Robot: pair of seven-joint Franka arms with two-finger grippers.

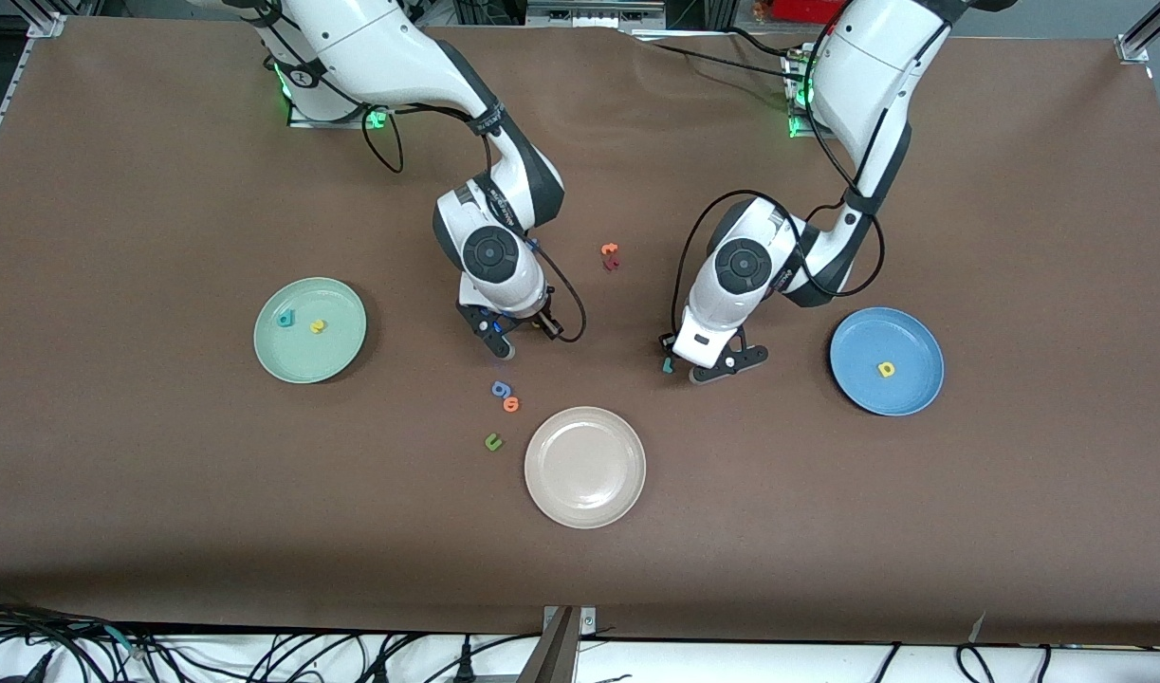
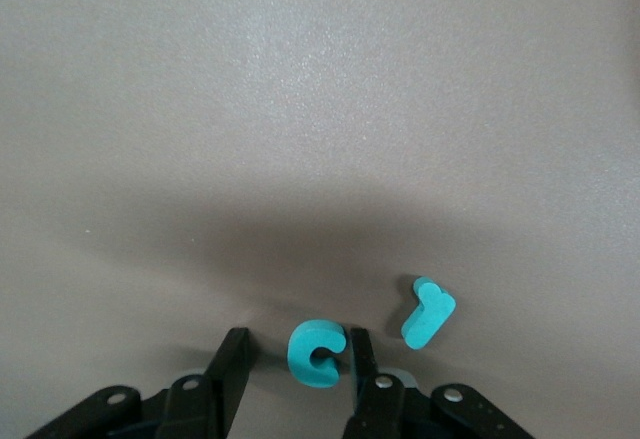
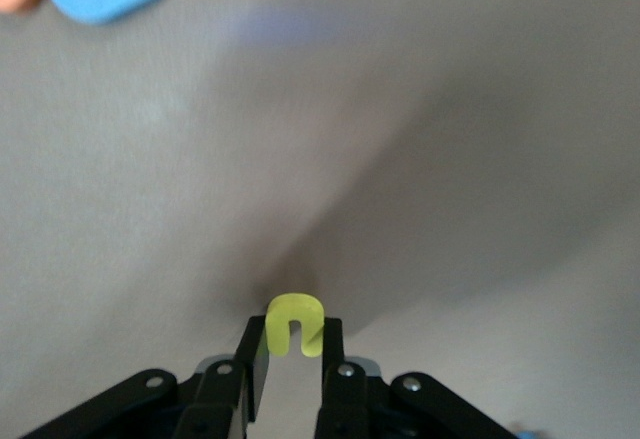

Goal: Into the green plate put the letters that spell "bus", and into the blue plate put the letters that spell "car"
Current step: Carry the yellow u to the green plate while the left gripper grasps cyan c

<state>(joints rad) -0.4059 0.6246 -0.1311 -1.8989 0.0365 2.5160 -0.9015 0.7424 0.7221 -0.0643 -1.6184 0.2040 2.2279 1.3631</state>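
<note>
Front view, read from its left edge across, gives us first the green plate [image 1: 310, 330], toward the right arm's end of the counter [image 1: 162, 531], with the teal b [image 1: 285, 319] and the yellow s [image 1: 318, 326] already lying in it. Next comes our right hand [image 1: 504, 340], low over bare counter; its wrist view shows the fingers pinched shut on the yellow u [image 3: 295, 324], so "bus" lacks only this letter. Just nearer the camera lie the blue g [image 1: 500, 388], the orange o [image 1: 511, 404] and the green u [image 1: 492, 441], none of them ours to move, then the empty beige-white plate [image 1: 585, 467]. Farther along, our left hand [image 1: 701, 368] is down at the counter, its jaws partly open around the teal c [image 2: 317, 354], one finger touching it, with the teal r [image 2: 428, 311] just beside. Last is the blue plate [image 1: 887, 360], holding the yellow a [image 1: 886, 369]. We judge the next move calls for carrying the u over to the green plate, and for closing on the c before lifting toward the blue one.
</note>
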